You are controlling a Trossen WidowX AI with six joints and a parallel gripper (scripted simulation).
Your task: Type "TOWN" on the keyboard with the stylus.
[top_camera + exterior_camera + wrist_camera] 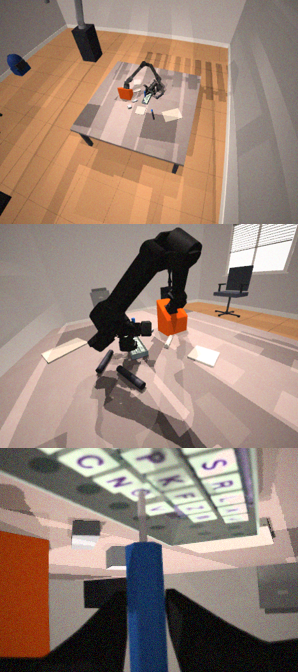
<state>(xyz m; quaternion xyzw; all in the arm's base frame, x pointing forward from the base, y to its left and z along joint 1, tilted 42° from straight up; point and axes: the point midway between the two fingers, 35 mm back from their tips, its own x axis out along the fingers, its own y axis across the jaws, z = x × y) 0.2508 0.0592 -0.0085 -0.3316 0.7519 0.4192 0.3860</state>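
Observation:
My gripper (pixel 145 598) is shut on the blue stylus (pixel 144 568) (pixel 145 93), which shows upright in the wrist view with its thin grey tip pointing at the keyboard. The keyboard (pixel 146 98) (pixel 141 352) (pixel 165 535) is pale green with white keys and purple letters. The tip overlaps the lower part of the O key (pixel 136 490), between the N key (pixel 118 482) and the V key (pixel 157 508). Whether it touches the key or is just short of it, I cannot tell. The T and W keys are not readable in the wrist view.
An orange block (pixel 125 93) (pixel 172 324) (pixel 24 598) stands beside the keyboard. Two dark cylinders (pixel 104 361) (pixel 130 377) lie near the arm. Also on the table are a cream board (pixel 172 114) (pixel 63 350), a white pad (pixel 204 356) and a dark pen (pixel 153 115).

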